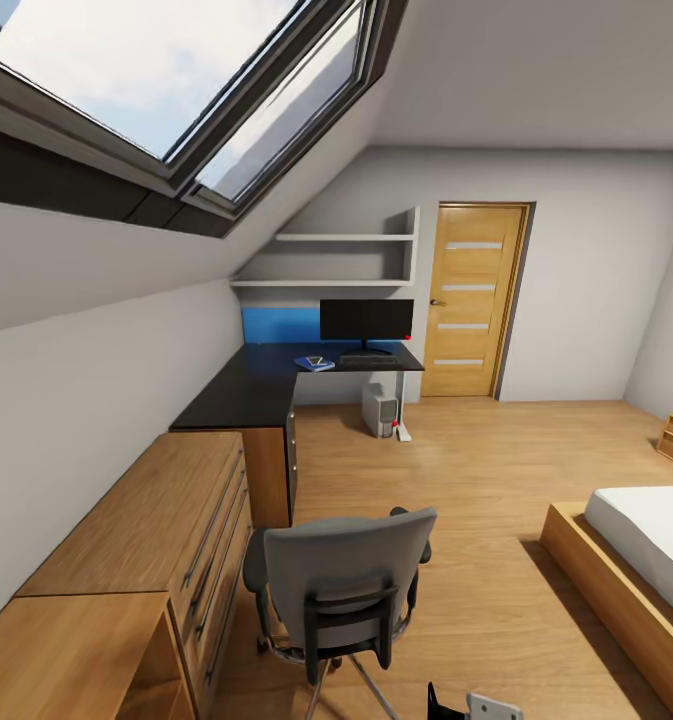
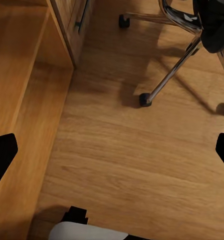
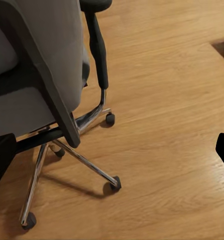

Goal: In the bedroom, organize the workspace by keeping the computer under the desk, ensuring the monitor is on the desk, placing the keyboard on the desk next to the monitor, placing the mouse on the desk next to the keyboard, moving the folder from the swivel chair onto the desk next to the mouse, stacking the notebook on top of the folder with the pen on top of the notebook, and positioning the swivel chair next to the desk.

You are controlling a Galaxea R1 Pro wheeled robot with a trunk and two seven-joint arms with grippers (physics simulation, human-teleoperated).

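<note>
The swivel chair [image 1: 341, 590] stands ahead of both jaws, beside the wooden drawer cabinet [image 1: 166, 540], blocking the table [image 1: 266, 385]. Both jaws hang spread open over the floor [image 2: 136, 165], empty.

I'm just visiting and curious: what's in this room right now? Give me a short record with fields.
room: attic bedroom, wooden floor
desk: black top, against the far wall
monitor: upright on the desk
keyboard: on the desk, before the monitor
folder: blue, on the desk
computer: on the floor under the desk
swivel chair: close to the robot, apart from the desk
left gripper: open, over bare floor
right gripper: open, beside the chair
</note>
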